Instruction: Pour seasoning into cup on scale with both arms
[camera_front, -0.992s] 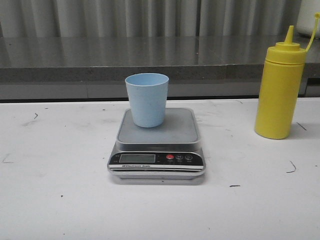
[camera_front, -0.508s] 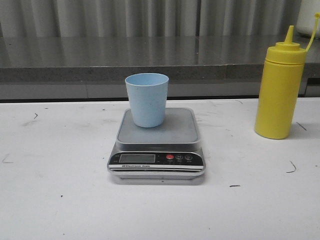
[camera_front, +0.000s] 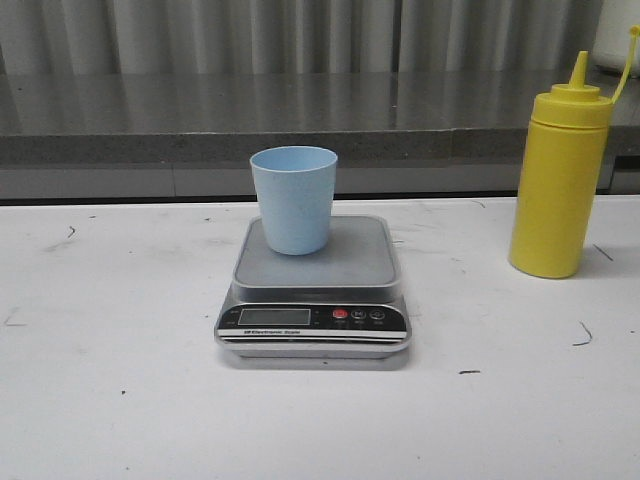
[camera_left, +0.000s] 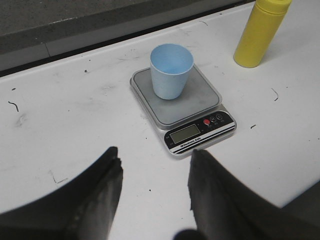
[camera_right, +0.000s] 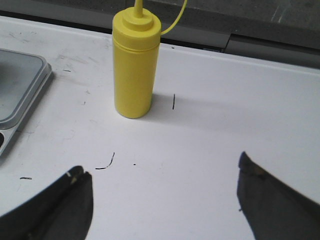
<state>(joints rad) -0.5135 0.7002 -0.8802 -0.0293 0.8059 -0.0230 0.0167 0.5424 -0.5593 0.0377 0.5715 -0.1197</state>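
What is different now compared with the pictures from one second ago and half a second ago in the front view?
Nothing visibly changed. The cup stands on the scale as before, and the seasoning stands upright in the same place on the table. Neither arm shows in the front view.

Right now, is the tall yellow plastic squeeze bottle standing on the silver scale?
No, the yellow bottle stands on the white table, right of the scale.
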